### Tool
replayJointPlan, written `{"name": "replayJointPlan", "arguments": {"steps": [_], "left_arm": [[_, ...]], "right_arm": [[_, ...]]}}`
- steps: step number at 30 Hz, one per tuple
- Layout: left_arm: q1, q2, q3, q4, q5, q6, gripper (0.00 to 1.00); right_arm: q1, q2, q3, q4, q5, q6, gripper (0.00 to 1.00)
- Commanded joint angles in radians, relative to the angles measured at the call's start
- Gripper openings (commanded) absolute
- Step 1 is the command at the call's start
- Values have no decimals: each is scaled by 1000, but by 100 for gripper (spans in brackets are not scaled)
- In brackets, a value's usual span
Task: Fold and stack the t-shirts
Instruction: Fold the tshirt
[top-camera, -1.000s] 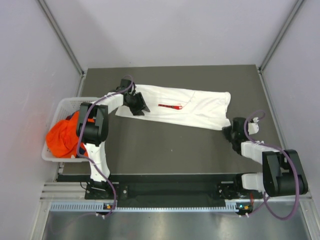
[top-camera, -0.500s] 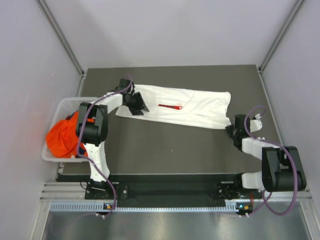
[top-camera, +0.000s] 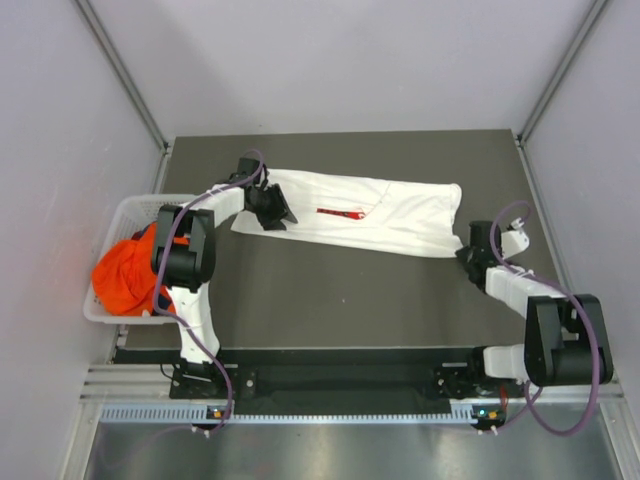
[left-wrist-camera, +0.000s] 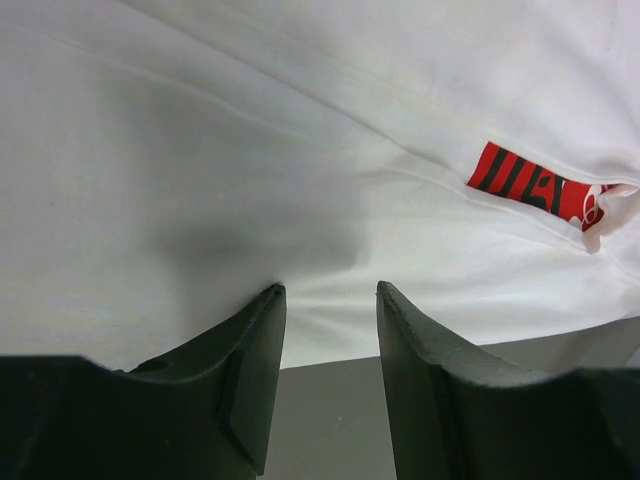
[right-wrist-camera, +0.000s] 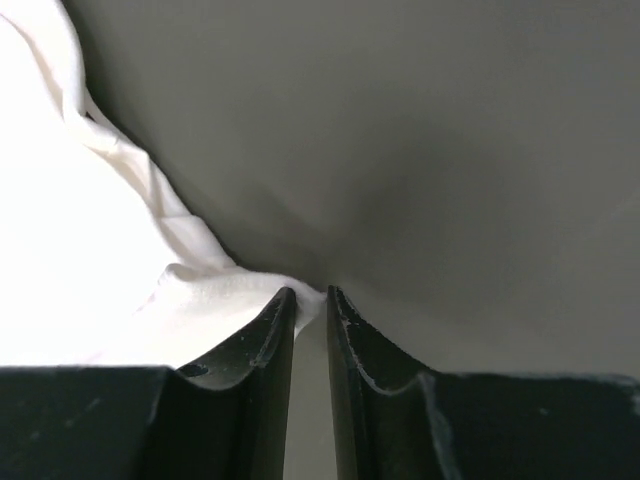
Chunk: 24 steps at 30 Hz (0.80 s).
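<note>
On the dark counter (top-camera: 330, 290), the white t-shirt (top-camera: 400, 215) lies lengthwise between my spread left tool (left-wrist-camera: 328, 288) and barely-parted right tool (right-wrist-camera: 310, 292), grip unclear

The dark grey surface (top-camera: 340, 290) in front of me, with one tee laid on it.
The white t-shirt (top-camera: 400, 215) lies flat on the far half as a long band running from left to right. Its red print (top-camera: 338, 211) faces up near the middle, and its right corner rests on bare surface. A white lattice basket (top-camera: 135, 205) sits at the left edge; I cannot tell whether it stands on the surface or just beside it.
</note>
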Motion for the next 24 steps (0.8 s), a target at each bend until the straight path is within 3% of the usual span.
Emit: {"name": "replayJointPlan", "arguments": {"steps": [1, 4, 7, 10, 13, 17, 20, 21, 24], "left_arm": [[41, 45, -48, -87, -190, 66, 49], [41, 42, -49, -82, -176, 58, 49], [41, 33, -51, -84, -167, 60, 49], [41, 19, -38, -104, -163, 68, 49], [41, -3, -22, -117, -144, 74, 50], [41, -18, 23, -160, -120, 92, 51], [41, -32, 40, -171, -130, 100, 51], [41, -32, 47, -174, -144, 101, 52], [44, -9, 48, -177, -173, 106, 52]], "right_arm": [[-21, -68, 45, -42, 149, -145, 20], [-21, -109, 47, -38, 132, -188, 25], [-21, -138, 77, -87, 122, -205, 44], [-21, -161, 137, -193, 119, -217, 46], [-16, -185, 173, -196, 30, -265, 43], [-15, -145, 202, -129, -248, -305, 38], [-16, -39, 222, -81, -402, -296, 27], [-16, 26, 237, -84, -429, -282, 21], [-21, 110, 242, -98, -408, -248, 14]]}}
